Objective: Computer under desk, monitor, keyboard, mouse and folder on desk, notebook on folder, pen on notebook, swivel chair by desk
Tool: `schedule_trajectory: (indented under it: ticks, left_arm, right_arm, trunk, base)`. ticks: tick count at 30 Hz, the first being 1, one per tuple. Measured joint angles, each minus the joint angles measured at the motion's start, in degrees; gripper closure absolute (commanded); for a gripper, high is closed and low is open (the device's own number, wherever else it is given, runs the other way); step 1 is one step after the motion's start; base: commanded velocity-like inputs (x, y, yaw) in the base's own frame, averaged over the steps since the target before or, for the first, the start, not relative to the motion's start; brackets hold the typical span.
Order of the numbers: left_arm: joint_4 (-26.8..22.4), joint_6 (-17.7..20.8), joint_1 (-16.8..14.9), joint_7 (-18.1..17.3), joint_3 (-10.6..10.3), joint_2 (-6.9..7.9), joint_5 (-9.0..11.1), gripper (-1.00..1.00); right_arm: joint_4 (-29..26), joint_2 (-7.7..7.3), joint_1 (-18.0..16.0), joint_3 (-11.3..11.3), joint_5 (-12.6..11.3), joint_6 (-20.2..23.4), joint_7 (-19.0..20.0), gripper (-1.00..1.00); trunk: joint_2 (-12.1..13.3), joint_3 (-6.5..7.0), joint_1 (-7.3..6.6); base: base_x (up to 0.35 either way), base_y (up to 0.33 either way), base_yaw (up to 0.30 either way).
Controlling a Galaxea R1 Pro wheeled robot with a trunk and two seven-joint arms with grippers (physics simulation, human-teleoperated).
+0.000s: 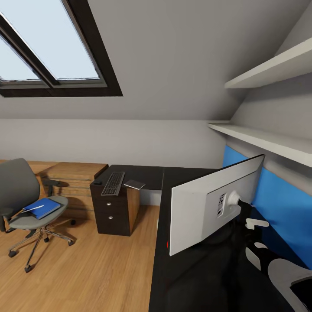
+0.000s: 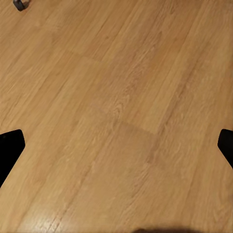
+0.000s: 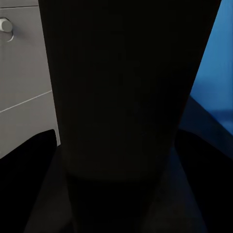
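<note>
The monitor (image 1: 203, 208) hangs tilted over the black desk (image 1: 190, 281), pale back toward me. My right gripper (image 1: 244, 211) reaches in behind it, shut on its black foot (image 3: 121, 97). Farther along the desk, above the drawers (image 1: 112, 212), lie the keyboard (image 1: 113, 183), the grey notebook (image 1: 134, 184) to its right and a small black mouse (image 1: 97, 182) to its left. On the grey swivel chair (image 1: 19, 188) at the left rests the blue folder (image 1: 42, 208). My left gripper (image 2: 116, 150) is open over bare wooden floor. The computer is out of view; the pen lies on the folder.
Light wooden low cabinets (image 1: 73, 173) stand behind the chair. Two white shelves (image 1: 264, 141) and a blue wall panel (image 1: 286, 203) line the wall at the right. Wooden floor (image 1: 99, 268) lies between chair and desk. A caster (image 2: 19, 4) shows in the left wrist view.
</note>
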Motion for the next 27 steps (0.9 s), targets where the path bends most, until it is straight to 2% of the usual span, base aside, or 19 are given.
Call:
schedule_trajectory:
  ticks: [9,21,27]
  left_arm:
    - [0.0,0.0,0.0,-0.1,0.0,0.0,0.0,-1.0]
    - [0.0,0.0,0.0,-0.1,0.0,0.0,0.0,-1.0]
    - [0.0,0.0,0.0,-0.1,0.0,0.0,0.0,-1.0]
  right_arm:
    - [0.0,0.07,0.0,0.2,-0.2,-0.1,0.0,1.0]
    - [0.0,0.09,0.0,0.2,-0.3,-0.1,0.0,1.0]
    - [-0.2,0.19,0.0,-0.1,0.5,0.2,0.2,1.0]
  trunk:
    - [0.0,0.0,-0.01]
    - [0.0,-0.01,0.0]
    - [0.0,0.0,-0.01]
  base:
    - [0.09,0.0,0.0]
    - [0.011,-0.004,0.0]
    - [0.078,-0.068,0.0]
